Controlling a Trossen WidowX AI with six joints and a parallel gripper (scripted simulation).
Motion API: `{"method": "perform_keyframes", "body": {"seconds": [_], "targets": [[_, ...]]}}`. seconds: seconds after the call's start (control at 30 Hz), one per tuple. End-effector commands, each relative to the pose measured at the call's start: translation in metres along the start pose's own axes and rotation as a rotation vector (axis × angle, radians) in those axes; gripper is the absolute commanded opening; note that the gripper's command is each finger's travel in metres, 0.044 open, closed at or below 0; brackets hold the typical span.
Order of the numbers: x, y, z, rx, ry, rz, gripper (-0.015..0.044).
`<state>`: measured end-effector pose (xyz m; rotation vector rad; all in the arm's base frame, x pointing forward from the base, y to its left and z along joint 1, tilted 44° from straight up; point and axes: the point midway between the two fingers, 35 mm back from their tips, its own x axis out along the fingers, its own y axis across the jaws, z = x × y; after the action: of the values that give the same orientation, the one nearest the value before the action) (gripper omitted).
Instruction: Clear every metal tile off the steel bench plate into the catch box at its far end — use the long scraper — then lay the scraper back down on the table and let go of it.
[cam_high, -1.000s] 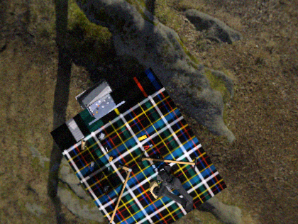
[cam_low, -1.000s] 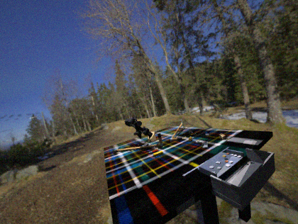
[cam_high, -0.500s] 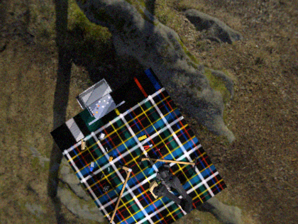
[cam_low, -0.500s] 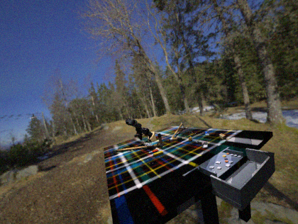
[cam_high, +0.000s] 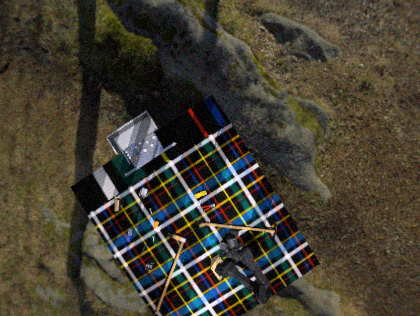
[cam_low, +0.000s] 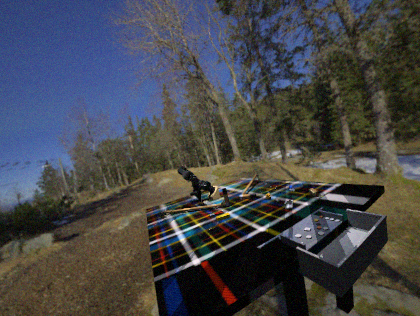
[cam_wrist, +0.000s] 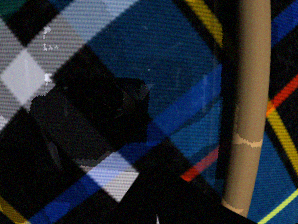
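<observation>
Several small tiles lie on the steel bench plate (cam_high: 145, 159) (cam_low: 314, 241). The catch box (cam_low: 345, 270) adjoins its far end. My gripper (cam_high: 230, 241) (cam_wrist: 158, 200) is shut with nothing seen in it, low over the table; its fingertips are hard to make out. A long wooden-handled tool with a dark head (cam_high: 240, 228) (cam_low: 192, 208) lies just beyond it. Another long tool (cam_high: 172, 270) (cam_low: 250, 185), with a pale crosswise head, lies to the left in the top view. I cannot tell which is the scraper. A wooden handle (cam_wrist: 252, 90) runs beside the gripper in the wrist view.
A pale wooden piece (cam_high: 216, 267) is beside the arm. A dark upright block (cam_low: 225, 196) stands near the dark-headed tool. A yellow item (cam_high: 200, 194) and red pliers-like item (cam_high: 206, 207) lie mid-table. A pale thin bar (cam_high: 170, 147) (cam_low: 270, 243) runs along the plate's near side.
</observation>
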<state>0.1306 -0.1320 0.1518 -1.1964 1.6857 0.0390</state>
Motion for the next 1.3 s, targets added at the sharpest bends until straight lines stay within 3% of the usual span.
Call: {"method": "perform_keyframes", "body": {"seconds": [0.0,1.27], "targets": [[0.008,0.004,0.0,-0.008,0.003,0.011,0.0],[0.05,0.001,-0.012,-0.005,0.04,0.003,0.0]]}}
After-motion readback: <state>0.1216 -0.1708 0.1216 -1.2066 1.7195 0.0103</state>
